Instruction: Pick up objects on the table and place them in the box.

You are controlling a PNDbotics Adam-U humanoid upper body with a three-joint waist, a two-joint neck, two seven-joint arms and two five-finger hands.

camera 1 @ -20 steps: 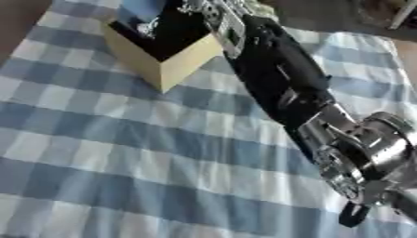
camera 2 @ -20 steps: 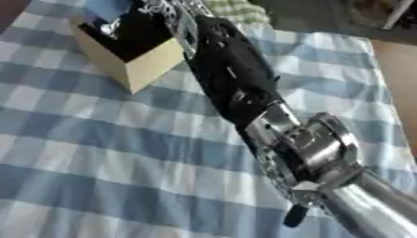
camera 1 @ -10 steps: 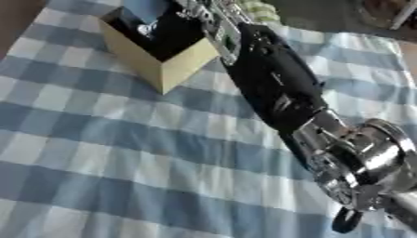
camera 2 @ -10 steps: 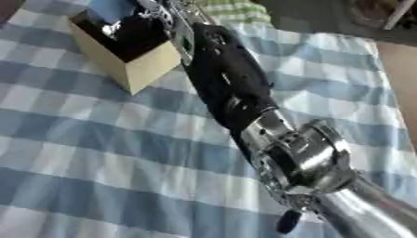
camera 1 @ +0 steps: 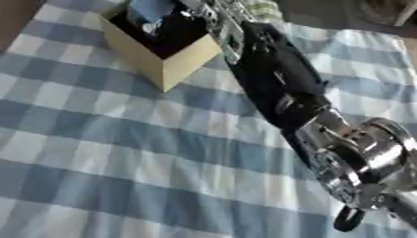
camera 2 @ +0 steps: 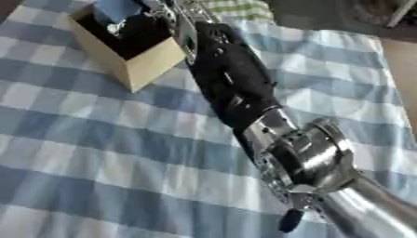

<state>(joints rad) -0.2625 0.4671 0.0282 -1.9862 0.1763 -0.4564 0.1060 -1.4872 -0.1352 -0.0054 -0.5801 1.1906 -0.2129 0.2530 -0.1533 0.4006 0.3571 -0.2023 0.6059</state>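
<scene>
A tan cardboard box with a dark inside stands at the far left of the blue-and-white checked tablecloth. A blue object shows at the box's far edge, with a small shiny thing just below it inside. My right arm runs from the lower right up to the box. My right hand is at the box's right rim, over the opening. How the hand stands against the blue object is hidden. My left hand shows in no view.
A green-and-white striped thing lies on the cloth behind my right arm at the far edge. Bare floor shows past the table's right edge. The wide near-left part of the cloth holds no objects.
The whole picture has shifted slightly, so the camera has moved. My right hand stays at the box's opening, a little deeper over it than before.
</scene>
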